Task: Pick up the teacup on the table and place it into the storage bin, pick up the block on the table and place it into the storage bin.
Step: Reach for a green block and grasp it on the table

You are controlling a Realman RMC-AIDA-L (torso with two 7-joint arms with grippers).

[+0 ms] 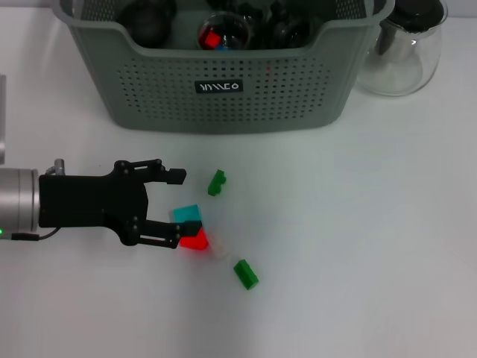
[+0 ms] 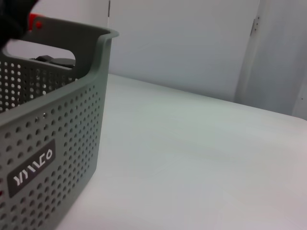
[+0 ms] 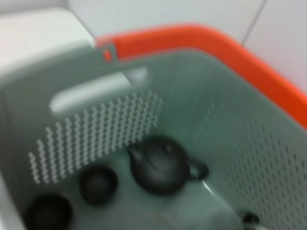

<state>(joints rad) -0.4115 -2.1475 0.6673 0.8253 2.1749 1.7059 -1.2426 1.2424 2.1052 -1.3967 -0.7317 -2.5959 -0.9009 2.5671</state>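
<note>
Two small plastic blocks — a teal one (image 1: 188, 214) and a red one (image 1: 195, 240) — lie beneath the lower finger of the left tool (image 1: 179, 209) on the white counter (image 1: 358, 224). At 12 o'clock stands the grey-green perforated storage bin (image 1: 223, 82) — dark teacups (image 3: 98, 183) inside.

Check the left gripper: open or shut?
Open. The left gripper has its fingers spread above the cyan block and red block, not clamped.

Left arm (image 1: 19, 201): silver cylindrical wrist w/ green LED, matte-black gripper body, two black jaws.
</note>
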